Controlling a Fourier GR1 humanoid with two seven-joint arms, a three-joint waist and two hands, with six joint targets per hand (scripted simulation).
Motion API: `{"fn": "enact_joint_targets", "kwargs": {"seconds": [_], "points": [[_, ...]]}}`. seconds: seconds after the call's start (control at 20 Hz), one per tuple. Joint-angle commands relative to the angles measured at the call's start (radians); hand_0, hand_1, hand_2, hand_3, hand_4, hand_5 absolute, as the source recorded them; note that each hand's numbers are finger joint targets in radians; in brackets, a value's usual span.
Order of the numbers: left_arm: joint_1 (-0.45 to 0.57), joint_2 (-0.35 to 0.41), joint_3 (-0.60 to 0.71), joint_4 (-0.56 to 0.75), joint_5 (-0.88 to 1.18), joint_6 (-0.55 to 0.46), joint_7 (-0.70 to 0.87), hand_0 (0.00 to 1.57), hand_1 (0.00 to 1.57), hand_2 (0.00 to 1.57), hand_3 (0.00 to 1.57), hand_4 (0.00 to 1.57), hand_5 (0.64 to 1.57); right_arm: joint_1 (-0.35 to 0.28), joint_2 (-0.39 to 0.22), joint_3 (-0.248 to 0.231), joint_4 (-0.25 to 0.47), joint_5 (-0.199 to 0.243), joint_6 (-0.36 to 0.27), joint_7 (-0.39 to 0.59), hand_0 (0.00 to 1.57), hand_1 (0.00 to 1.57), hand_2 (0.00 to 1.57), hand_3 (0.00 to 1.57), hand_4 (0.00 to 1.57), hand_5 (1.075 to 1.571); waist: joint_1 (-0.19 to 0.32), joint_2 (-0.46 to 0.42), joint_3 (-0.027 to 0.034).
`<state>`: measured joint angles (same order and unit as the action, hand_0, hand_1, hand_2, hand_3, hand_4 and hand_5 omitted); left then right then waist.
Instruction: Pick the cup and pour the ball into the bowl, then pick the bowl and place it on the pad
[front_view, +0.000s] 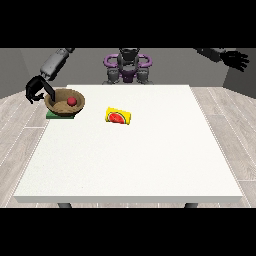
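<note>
The near half of the white table (130, 170) lies bare from its front edge back to the yellow cup (118, 116), giving wide open room in front of the cup and to the view's right of it, out to the table's right edge. The cup lies on its side, its long axis running roughly left to right and tilted a little down toward the right; it bears a red watermelon print, and which end is the mouth cannot be told. Left of the cup and slightly farther back, near the table's left edge, the brown bowl (64, 101) is held tilted to the right at the green pad (52, 115), which shows only as a strip under the bowl's near side. The red ball (71, 101) rests inside the bowl. Just left of the bowl, the hand at the view's left (36, 90) hangs over the table's edge with its fingers curled at the bowl's left rim. Far right of the cup and beyond the table, the hand at the view's right (237, 59) is raised, its fingers spread and holding nothing.
</note>
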<state>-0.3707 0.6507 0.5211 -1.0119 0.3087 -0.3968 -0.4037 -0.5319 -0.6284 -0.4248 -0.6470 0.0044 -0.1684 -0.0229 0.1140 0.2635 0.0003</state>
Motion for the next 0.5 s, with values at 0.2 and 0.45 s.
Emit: {"fn": "enact_joint_targets", "kwargs": {"seconds": [0.2,0.45], "points": [[-0.009,-0.004,-0.015,-0.024,0.007,0.002,0.012,0.0,0.0,0.0,0.0,1.18,1.549,-0.093,-0.002,0.0,0.087,-0.015,0.029,0.014,0.0,0.0,0.36,0.44,0.0,1.412,0.022,0.011,0.0003],[-0.032,-0.157,-0.16,-0.193,-0.014,0.087,0.187,0.0,0.0,0.0,0.0,0.9,1.559,-0.085,-0.012,0.057,0.13,0.04,0.041,0.086,0.0,0.0,0.0,0.0,0.0,1.359,0.009,-0.162,0.0026]]}}
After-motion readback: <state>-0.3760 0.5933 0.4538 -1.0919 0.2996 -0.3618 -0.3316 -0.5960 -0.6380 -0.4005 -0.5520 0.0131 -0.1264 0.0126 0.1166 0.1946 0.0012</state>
